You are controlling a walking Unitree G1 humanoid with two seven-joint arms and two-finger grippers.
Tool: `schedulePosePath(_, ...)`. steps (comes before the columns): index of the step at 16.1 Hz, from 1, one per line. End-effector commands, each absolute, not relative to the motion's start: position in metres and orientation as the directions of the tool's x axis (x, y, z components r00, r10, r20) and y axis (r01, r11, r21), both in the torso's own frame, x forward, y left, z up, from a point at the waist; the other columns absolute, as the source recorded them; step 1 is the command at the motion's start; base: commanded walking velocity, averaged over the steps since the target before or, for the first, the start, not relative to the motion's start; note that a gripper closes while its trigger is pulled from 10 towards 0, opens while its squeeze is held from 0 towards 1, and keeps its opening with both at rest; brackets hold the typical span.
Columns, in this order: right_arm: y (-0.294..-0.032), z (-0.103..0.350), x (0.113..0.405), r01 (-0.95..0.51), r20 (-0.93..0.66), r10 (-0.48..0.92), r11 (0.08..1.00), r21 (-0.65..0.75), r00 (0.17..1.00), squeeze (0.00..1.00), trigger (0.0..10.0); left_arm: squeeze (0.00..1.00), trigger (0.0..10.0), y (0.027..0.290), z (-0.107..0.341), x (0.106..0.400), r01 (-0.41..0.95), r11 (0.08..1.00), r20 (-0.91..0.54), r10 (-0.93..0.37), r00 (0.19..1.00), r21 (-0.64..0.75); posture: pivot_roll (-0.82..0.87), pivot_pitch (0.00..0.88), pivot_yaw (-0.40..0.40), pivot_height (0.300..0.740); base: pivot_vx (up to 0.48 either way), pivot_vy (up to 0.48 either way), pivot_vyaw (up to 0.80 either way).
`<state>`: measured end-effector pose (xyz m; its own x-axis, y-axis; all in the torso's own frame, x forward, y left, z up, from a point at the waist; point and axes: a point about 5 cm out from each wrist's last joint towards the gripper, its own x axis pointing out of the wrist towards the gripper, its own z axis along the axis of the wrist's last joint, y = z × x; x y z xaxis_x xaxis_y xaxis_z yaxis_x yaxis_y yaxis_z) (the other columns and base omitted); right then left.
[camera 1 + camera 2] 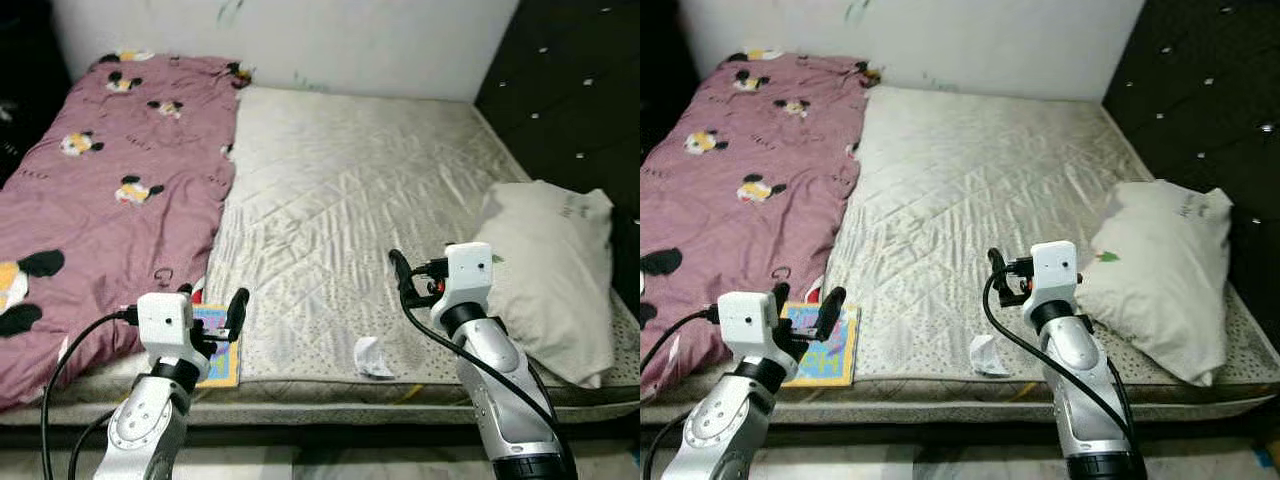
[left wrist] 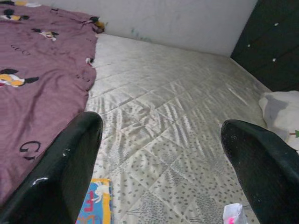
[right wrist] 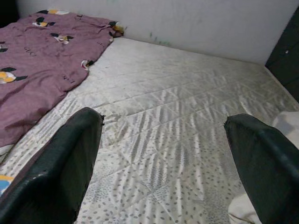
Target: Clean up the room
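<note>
Bed seen from its long side. One bare quilted mattress; one purple blanket w/ cartoon print covers its left part, up to the white wall. One white pillow lies at the right side, next to the dark tufted headboard panel. Loose items near the front edge, 2 counted: one colourful flat book just beside the blanket's edge, and one crumpled white paper scrap approx. mid-edge, well apart from the book. Two grippers, both raised over the front edge: left gripper above the book, fingers spread, nothing between them; right gripper between scrap and pillow, fingers likewise spread wide and empty, per wrist views.
</note>
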<state>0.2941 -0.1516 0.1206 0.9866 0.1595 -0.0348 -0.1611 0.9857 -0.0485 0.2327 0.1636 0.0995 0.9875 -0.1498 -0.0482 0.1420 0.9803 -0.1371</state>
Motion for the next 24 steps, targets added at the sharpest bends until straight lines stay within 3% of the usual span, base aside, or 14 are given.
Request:
schedulePosePath(1, -0.157, 0.121, 0.295, -0.136, -0.034, 0.134, 0.989, -0.063, 0.990, 0.00, 10.0, 0.00, 10.0, 0.163, 0.100, 0.233, 0.151, 0.980, -0.048, -0.158, 0.986, -0.134, -0.04, 0.022, -0.086, 0.740, 0.000, 0.000, 0.00)
schedulePosePath(18, -0.157, 0.121, 0.300, -0.134, -0.015, 0.133, 0.986, -0.103, 0.991, 0.00, 10.0, 0.00, 10.0, 0.159, 0.099, 0.237, 0.171, 0.974, -0.043, -0.179, 0.983, -0.146, -0.05, 0.007, -0.074, 0.740, 0.320, 0.000, 0.00)
schedulePosePath(24, -0.154, 0.114, 0.299, -0.146, -0.029, 0.144, 0.985, -0.094, 0.989, 0.00, 10.0, 0.00, 10.0, 0.159, 0.096, 0.239, 0.143, 0.979, -0.057, -0.152, 0.987, -0.143, -0.04, 0.000, -0.073, 0.740, 0.000, 0.000, 0.00)
